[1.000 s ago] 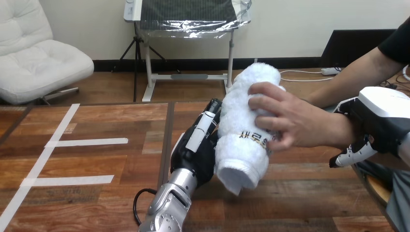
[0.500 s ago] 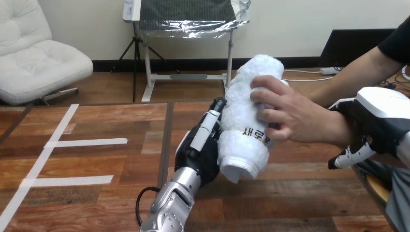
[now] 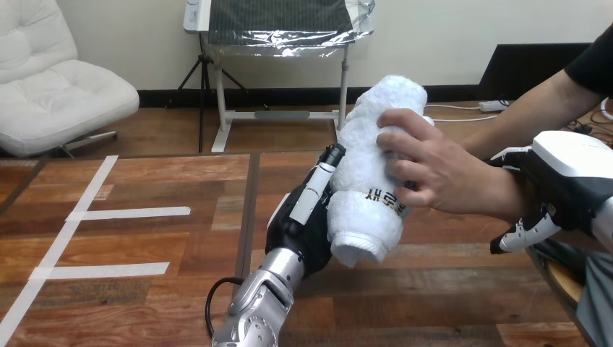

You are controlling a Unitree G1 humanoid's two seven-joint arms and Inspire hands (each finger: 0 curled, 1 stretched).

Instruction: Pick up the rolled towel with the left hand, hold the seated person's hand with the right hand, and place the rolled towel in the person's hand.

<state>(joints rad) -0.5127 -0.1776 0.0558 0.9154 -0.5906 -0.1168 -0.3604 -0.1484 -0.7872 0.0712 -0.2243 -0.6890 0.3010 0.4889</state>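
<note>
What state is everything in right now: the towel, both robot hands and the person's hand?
rolled towel: rolled up, raised off the table, tilted with its top leaning right.
left hand: up against the towel's left side; its grip is hidden.
right hand: open, by the person's forearm.
person's hand: fingers wrapped over the towel's right side, gripping it.
</note>
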